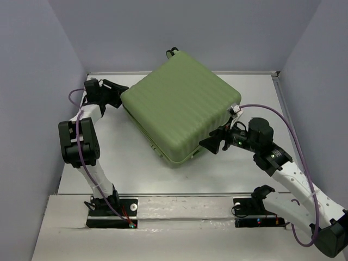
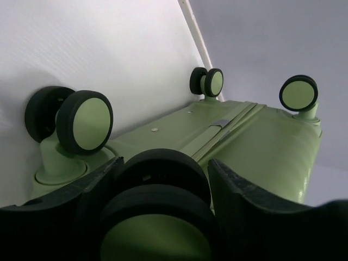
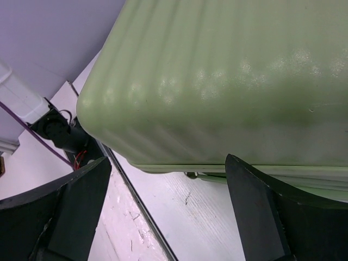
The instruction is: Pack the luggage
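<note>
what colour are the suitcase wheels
The wheels are black with light-green faces; left wrist view.

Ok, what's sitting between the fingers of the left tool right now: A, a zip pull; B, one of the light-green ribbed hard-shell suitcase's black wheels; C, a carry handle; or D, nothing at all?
B: in the left wrist view a black wheel with a green hub on the light-green ribbed hard-shell suitcase sits between the fingers of the left tool.
</note>
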`<state>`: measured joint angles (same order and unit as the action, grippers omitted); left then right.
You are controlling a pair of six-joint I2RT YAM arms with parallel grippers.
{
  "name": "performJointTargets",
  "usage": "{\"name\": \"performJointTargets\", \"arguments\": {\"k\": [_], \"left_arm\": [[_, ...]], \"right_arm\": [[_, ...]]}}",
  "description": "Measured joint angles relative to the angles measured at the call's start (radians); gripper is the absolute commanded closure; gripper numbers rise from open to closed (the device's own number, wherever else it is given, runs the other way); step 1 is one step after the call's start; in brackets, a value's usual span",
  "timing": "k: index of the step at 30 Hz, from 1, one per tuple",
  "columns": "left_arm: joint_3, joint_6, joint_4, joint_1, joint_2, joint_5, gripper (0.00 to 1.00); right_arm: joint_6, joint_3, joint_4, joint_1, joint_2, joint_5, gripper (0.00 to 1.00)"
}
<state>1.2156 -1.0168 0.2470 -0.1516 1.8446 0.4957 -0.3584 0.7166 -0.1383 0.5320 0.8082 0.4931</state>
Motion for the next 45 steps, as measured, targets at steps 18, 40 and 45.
{"name": "performJointTargets", "arguments": {"k": [18,40,45], "left_arm": [[0.229,0.038,-0.253,0.019,-0.102,-0.087,0.94],[0.024,0.134,-0.311,-0.002,-0.268,-0.108,0.94],[0.021,0.160,-0.303,-0.016,-0.266,-0.092,0.94]], "right_arm": [[0.010,-0.046,0.014,0.000,0.010,-0.071,0.15],[-0.008,-0.131,-0.023,0.024,0.006,-0.161,0.72],[-0.039,-0.222,0.037,0.088,0.021,-0.132,0.67]]}}
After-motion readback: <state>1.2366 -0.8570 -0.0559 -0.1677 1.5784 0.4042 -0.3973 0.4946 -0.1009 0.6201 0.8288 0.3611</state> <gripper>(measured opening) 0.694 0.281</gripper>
